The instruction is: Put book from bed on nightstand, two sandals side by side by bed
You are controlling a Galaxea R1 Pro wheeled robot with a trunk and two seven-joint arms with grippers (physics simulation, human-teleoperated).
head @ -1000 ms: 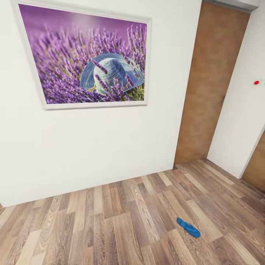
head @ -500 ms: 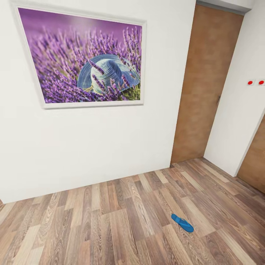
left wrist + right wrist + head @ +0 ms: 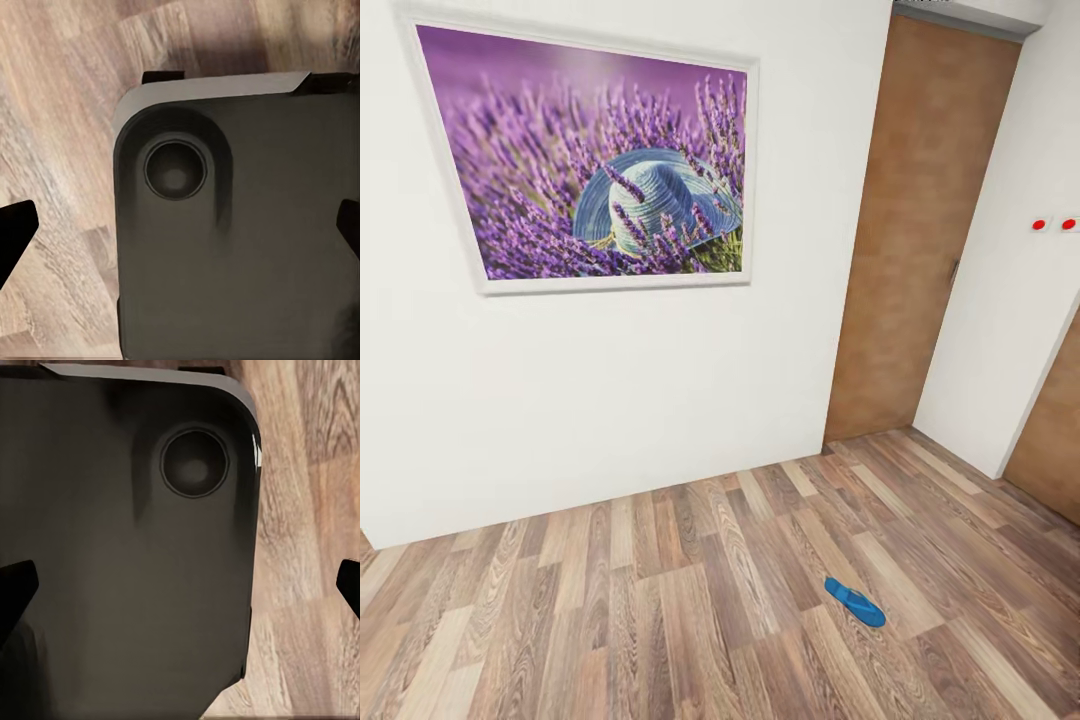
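My view has swung right, then steadied — both claws spread, empty; one sandal lies ahead — next I roll closer, reach down

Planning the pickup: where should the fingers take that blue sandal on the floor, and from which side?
Likely from straight above, closing across the blue sandal near its middle. It lies flat on the wood-plank floor, thin-soled and elongated, so its narrow width suits the fingers. Strap detail is too small to judge.
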